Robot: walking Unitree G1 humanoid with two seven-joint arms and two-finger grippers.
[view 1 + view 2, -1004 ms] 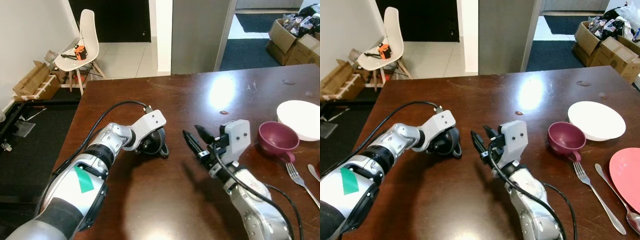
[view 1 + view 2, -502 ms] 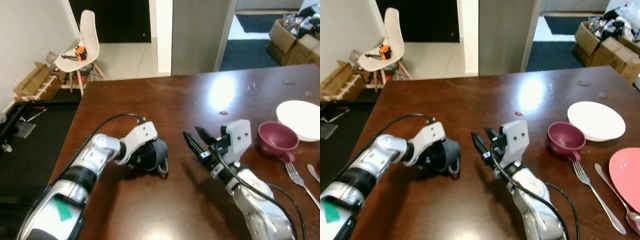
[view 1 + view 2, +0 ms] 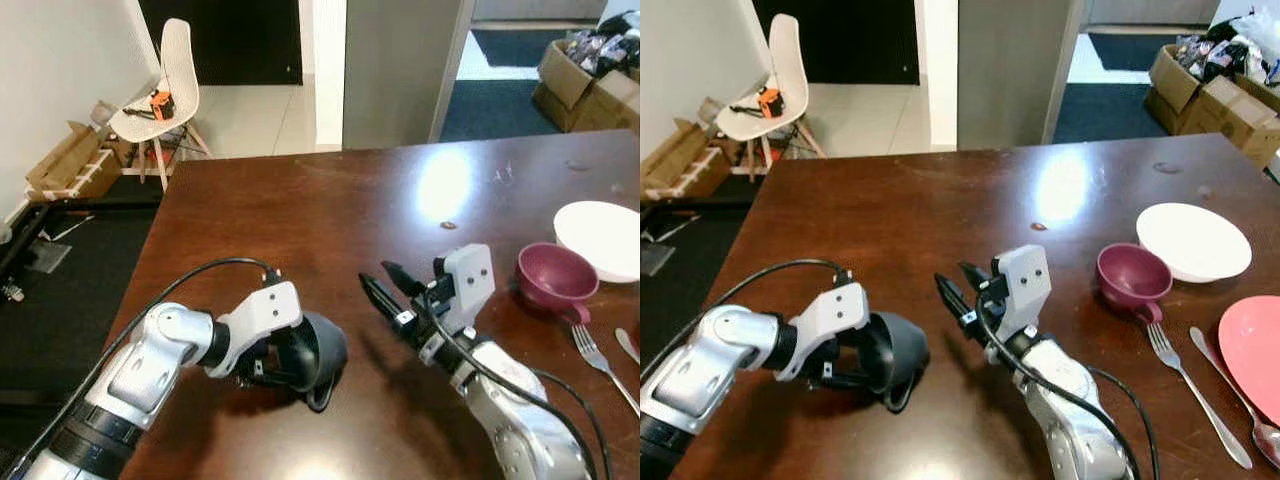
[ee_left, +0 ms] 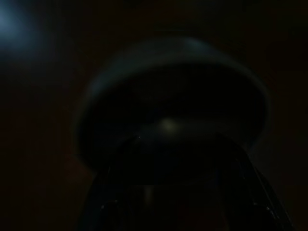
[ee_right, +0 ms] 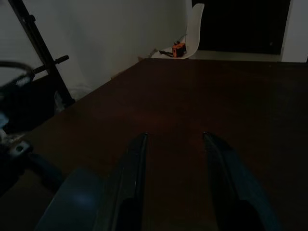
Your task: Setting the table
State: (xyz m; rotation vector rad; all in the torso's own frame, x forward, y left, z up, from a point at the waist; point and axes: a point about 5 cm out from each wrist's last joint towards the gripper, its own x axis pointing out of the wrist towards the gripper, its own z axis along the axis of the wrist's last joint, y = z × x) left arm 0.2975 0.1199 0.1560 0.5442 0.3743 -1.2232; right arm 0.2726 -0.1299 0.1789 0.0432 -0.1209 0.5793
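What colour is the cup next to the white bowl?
Maroon cup; clearest in the right eye view.

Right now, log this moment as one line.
left gripper: holds dark cup on table | right gripper: open, empty | maroon cup, bowl: set right

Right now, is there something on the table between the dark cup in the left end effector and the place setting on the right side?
Yes. The right end effector, fingers open, hovers over the table directly between the dark cup and the maroon cup beside the white plate.
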